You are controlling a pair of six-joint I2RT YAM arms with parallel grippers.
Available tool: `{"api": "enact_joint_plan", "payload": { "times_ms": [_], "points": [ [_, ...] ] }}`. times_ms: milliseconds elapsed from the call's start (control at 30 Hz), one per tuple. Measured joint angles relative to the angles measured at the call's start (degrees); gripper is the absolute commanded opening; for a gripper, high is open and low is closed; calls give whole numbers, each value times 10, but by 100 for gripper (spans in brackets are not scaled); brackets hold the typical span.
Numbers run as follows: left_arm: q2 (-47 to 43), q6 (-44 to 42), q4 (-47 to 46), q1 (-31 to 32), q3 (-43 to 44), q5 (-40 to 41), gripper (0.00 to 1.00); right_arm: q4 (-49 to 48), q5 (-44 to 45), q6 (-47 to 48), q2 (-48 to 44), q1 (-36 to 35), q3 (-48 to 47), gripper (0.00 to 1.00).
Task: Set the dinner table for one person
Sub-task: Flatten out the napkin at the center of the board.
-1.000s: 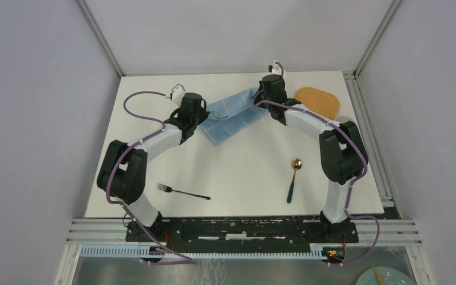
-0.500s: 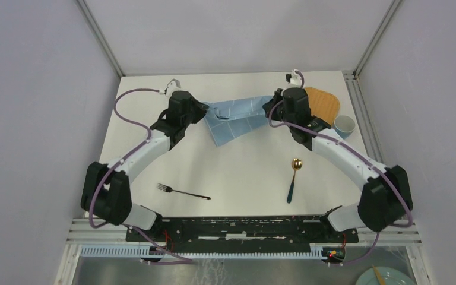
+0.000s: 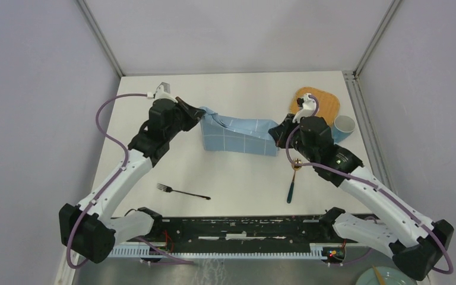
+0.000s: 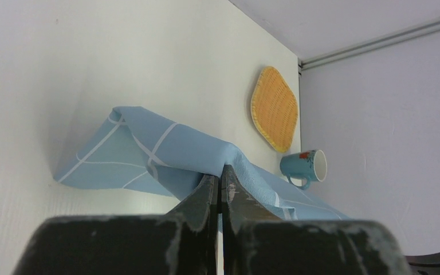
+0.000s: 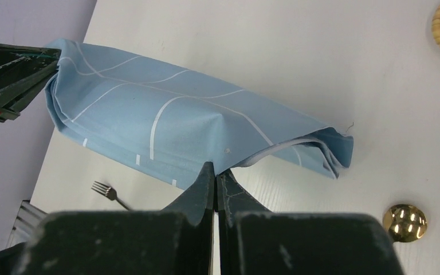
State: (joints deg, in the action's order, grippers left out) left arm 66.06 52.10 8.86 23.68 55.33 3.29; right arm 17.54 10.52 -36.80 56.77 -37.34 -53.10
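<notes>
A blue checked cloth point(image 3: 237, 136) hangs stretched between my two grippers above the white dinner table point(image 3: 237, 172). My left gripper point(image 3: 200, 114) is shut on the cloth's left end point(image 4: 206, 160). My right gripper point(image 3: 276, 132) is shut on its right end point(image 5: 206, 126). A fork point(image 3: 182, 192) lies on the table near the front left, also seen in the right wrist view point(image 5: 106, 192). A gold spoon with a dark handle point(image 3: 293, 180) lies front right; its bowl point(image 5: 405, 222) shows in the right wrist view.
A woven yellow mat point(image 3: 325, 102) lies at the back right corner, also in the left wrist view point(image 4: 274, 109). A teal mug point(image 3: 344, 126) sits beside it, standing upright, also in the left wrist view point(image 4: 303, 167). Grey walls enclose the table.
Both arms moved up, lifting the crumpled cloth and stretching it into a long band. The right arm moved off the mug, uncovering it.
</notes>
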Motion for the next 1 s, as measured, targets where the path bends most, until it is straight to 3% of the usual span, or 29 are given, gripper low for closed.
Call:
{"api": "enact_joint_plan", "payload": {
  "times_ms": [300,500,1000],
  "points": [
    [-101,1,56,9,-4,-17,2,60,14,-4,-87,-28,-2,0],
    [-117,1,89,12,7,-26,2,87,13,-7,-103,-28,-14,0],
    [-64,22,108,12,29,14,2,95,30,-11,-26,-28,-33,0]
  ]
}}
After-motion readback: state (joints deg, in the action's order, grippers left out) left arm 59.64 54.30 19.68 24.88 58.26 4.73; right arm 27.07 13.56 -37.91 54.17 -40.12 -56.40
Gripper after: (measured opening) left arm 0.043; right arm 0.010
